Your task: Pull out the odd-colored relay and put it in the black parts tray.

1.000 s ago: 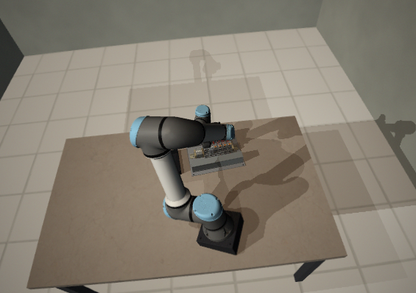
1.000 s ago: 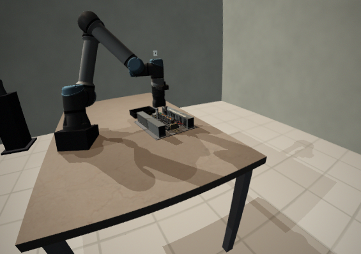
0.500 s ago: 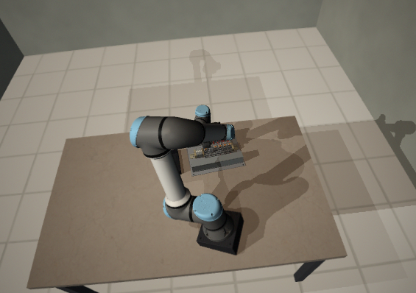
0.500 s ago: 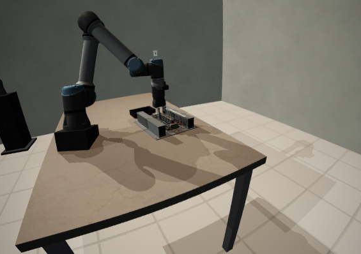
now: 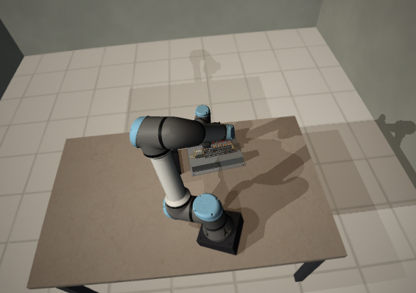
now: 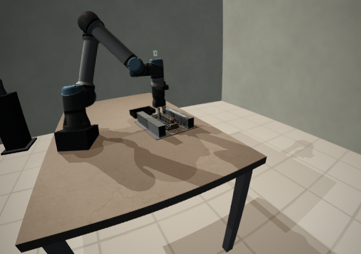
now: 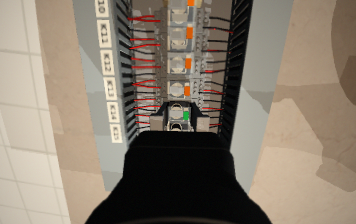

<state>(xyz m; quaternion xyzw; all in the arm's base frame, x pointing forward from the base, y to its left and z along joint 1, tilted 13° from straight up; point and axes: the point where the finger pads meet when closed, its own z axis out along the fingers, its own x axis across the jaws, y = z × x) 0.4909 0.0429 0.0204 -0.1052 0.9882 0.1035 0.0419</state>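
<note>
Green-button relay: the odd one out (image 7: pixel 178 112) sits in its row on the relay panel (image 5: pixel 218 166) (image 6: pixel 151 124) (image 7: pixel 262 75), between the two fingers of the gripper (image 6: pixel 161 109) (image 7: pixel 179 109). One finger is on each side of it.
Jaws: partly closed around the green-button relay; I can't tell if they squeeze it yet.
Orange buttons: four show in the wrist view, in a line going away from the green one.
Wrist view: shows the button colors, the red and black wires (image 7: pixel 145 84) and the name tags (image 7: pixel 107 62) best. The black tray is out of this picture.
Outside view: shows the black tray (image 6: pixel 137 113) on the table (image 5: pixel 121 221) (image 6: pixel 89 185) (image 7: pixel 300 165), near the panel's far end. The green button is too small to see here.
Top view: the arm (image 5: pixel 181 132) (image 6: pixel 112 43) covers part of the panel and hides the fingertips.
Panel: looks flat on the table.
</note>
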